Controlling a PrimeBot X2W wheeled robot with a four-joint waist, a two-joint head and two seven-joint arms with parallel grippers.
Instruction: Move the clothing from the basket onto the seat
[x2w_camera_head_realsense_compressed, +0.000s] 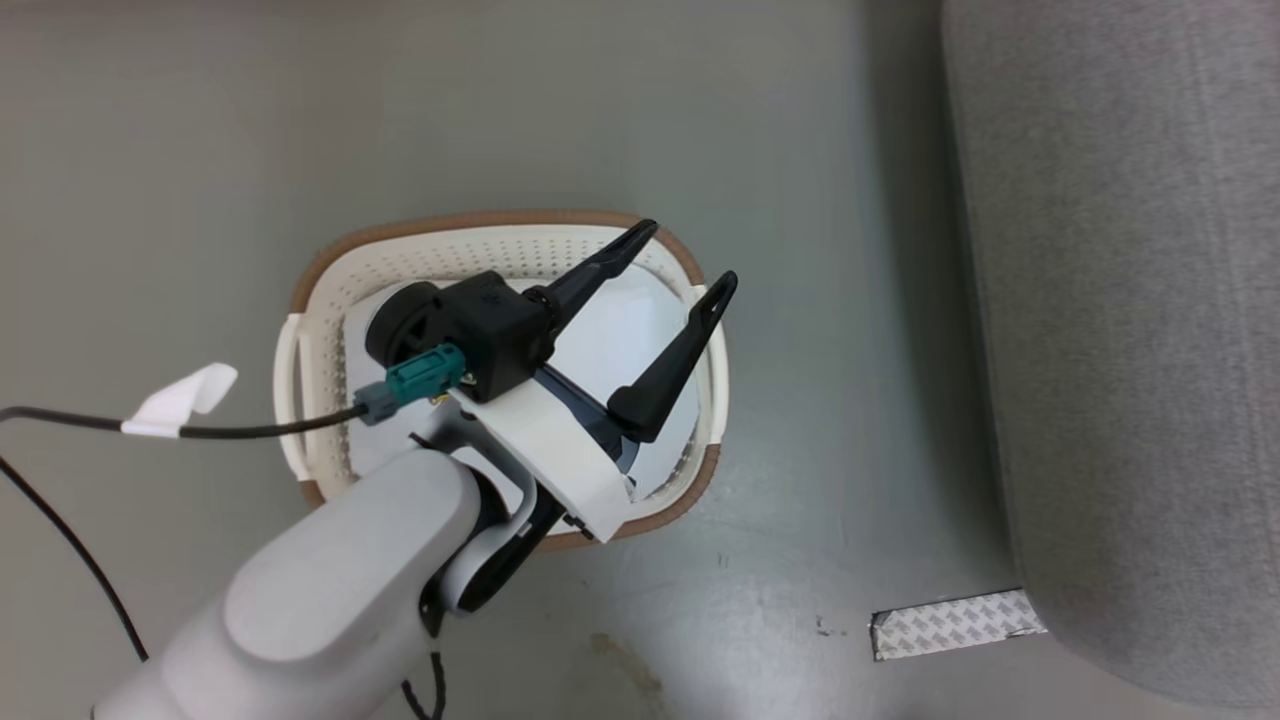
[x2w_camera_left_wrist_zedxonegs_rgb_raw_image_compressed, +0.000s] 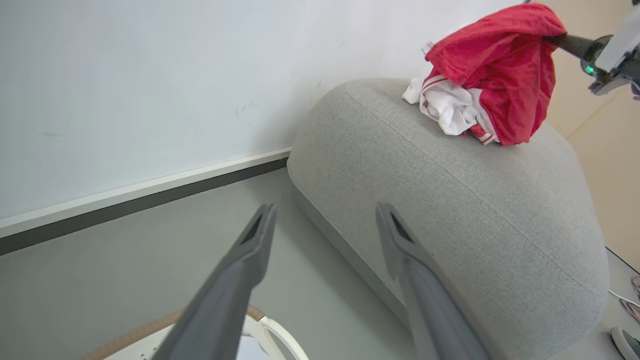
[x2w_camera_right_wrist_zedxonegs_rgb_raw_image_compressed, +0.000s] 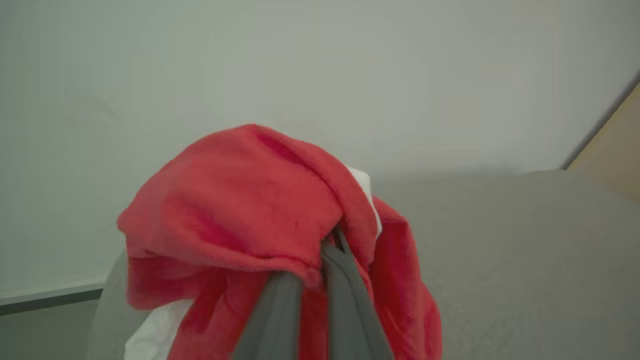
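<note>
The clothing (x2w_camera_left_wrist_zedxonegs_rgb_raw_image_compressed: 505, 75), bright red with white striped panels, hangs bunched from my right gripper (x2w_camera_left_wrist_zedxonegs_rgb_raw_image_compressed: 555, 40), and its lower folds rest on top of the grey seat (x2w_camera_left_wrist_zedxonegs_rgb_raw_image_compressed: 450, 200). In the right wrist view my right gripper (x2w_camera_right_wrist_zedxonegs_rgb_raw_image_compressed: 334, 240) is shut on the clothing (x2w_camera_right_wrist_zedxonegs_rgb_raw_image_compressed: 240, 200) above the seat (x2w_camera_right_wrist_zedxonegs_rgb_raw_image_compressed: 525, 250). My left gripper (x2w_camera_head_realsense_compressed: 690, 255) is open with nothing in it, over the cream basket (x2w_camera_head_realsense_compressed: 480, 222) with its brown rim. In its own view the left gripper (x2w_camera_left_wrist_zedxonegs_rgb_raw_image_compressed: 325, 207) points toward the seat.
A pale blue-white pad (x2w_camera_head_realsense_compressed: 620, 330) lies in the basket. The seat (x2w_camera_head_realsense_compressed: 1130, 300) runs down the right side, a patch of grey tape (x2w_camera_head_realsense_compressed: 950, 620) on the floor beside it. A black cable with a white tag (x2w_camera_head_realsense_compressed: 180, 400) trails left. A white wall (x2w_camera_left_wrist_zedxonegs_rgb_raw_image_compressed: 150, 75) stands behind.
</note>
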